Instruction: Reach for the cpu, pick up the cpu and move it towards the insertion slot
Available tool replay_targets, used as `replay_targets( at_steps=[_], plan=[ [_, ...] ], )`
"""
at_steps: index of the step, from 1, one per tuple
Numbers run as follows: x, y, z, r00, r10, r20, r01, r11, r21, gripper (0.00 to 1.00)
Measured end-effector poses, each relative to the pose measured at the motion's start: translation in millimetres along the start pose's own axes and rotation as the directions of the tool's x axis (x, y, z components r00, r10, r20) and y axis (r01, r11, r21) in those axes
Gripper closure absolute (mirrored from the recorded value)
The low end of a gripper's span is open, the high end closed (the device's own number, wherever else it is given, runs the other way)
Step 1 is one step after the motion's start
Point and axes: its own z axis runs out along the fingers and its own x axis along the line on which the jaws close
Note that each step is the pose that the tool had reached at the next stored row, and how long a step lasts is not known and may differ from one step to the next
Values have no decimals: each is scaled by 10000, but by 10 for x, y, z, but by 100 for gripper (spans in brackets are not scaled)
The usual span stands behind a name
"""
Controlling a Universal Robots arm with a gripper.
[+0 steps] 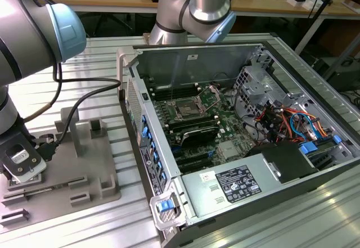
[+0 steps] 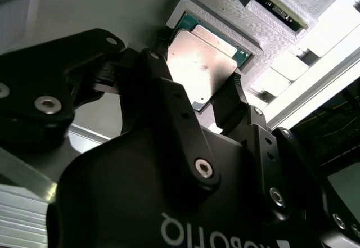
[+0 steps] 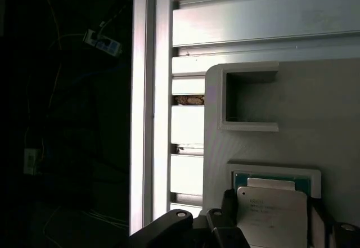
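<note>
By the desk [image 1: 95, 51] edge on the exterior view's left, the end effector [image 1: 21, 162] is down over the grey tray [image 1: 84, 172]. Its fingers [image 2: 160, 62] are pulled in narrow and press on two sides of the cpu [image 2: 199, 59]. The cpu is at its pocket [image 2: 249, 41] in the tray. It is not lifted yet. Reaching is done and the grab looks done. The insertion slot [image 1: 186, 111] in the computer case [image 1: 197, 62] is well apart to the right, so the carry is left.
</note>
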Motion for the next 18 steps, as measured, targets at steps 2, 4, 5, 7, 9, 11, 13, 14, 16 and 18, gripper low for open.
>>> replay_targets(
  at_steps=[2, 4, 5, 7, 9, 11, 13, 14, 16, 18],
  plan=[
    [1, 0, -22, 10000, 9, -2, -9, 10000, 1, 45],
    [0, 0, -39, 10000, 15, 0, -15, 10000, 1, 45],
    [1, 1, -51, 10000, 18, -2, -18, 10000, 2, 45],
    [1, 1, -82, 10000, 20, -1, -20, 10000, 1, 45],
    [1, 2, -106, 10000, 22, 0, -22, 10000, 1, 45],
    [1, 2, -106, 10000, 22, 2, -22, 10000, -1, 45],
    [1, 2, -109, 10000, 22, -1, -22, 10000, 1, 45],
    [1, 2, -109, 10000, 22, -1, -22, 10000, 1, 45],
    [2, 2, -121, 10000, 22, -5, -22, 10000, 3, 45],
    [2, 3, -146, 10000, 22, -2, -22, 10000, 1, 45]
  ],
)
